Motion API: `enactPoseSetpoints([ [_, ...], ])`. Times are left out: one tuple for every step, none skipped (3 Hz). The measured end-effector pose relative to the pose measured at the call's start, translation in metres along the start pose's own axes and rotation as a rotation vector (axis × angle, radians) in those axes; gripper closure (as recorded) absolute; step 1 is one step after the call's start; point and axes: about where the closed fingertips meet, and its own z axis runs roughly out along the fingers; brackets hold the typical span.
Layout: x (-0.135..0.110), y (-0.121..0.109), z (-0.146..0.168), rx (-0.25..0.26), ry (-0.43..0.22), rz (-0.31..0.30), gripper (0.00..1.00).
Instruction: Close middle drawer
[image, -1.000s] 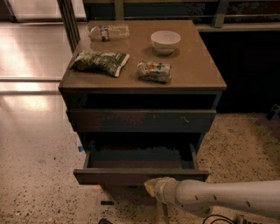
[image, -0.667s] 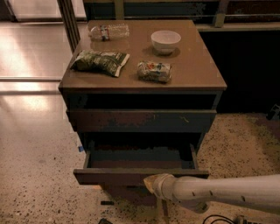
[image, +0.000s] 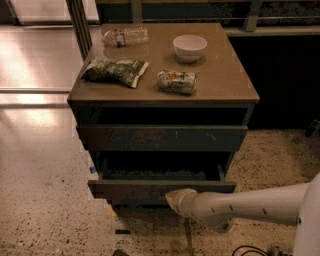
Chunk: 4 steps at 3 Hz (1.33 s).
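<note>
The middle drawer (image: 150, 191) is pulled partly out of the dark cabinet, and its olive-grey floor (image: 155, 175) shows behind the plain front. Above it sits the drawer front with small pale scratches (image: 160, 137). My white arm (image: 250, 204) reaches in from the right, low over the floor. My gripper (image: 176, 200) is at the arm's end, against the lower right part of the middle drawer's front.
On the cabinet top (image: 225, 75) lie a green snack bag (image: 115, 71), a crushed can (image: 176, 82), a white bowl (image: 190, 47) and a plastic bottle (image: 125, 36). Speckled floor (image: 45, 215) lies in front, with a dark wall panel (image: 285, 80) to the right.
My gripper has moved forward against the drawer front. The middle drawer has slid slightly inward.
</note>
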Motion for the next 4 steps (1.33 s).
enactPoseSetpoints([
  [-0.004,-0.003,0.002,0.006,-0.005,-0.001,1.00],
  [-0.022,-0.016,0.009,0.041,-0.027,-0.013,1.00],
  [-0.041,-0.032,0.019,0.026,-0.079,0.016,1.00],
  [-0.044,-0.033,0.022,0.031,-0.081,0.011,1.00],
])
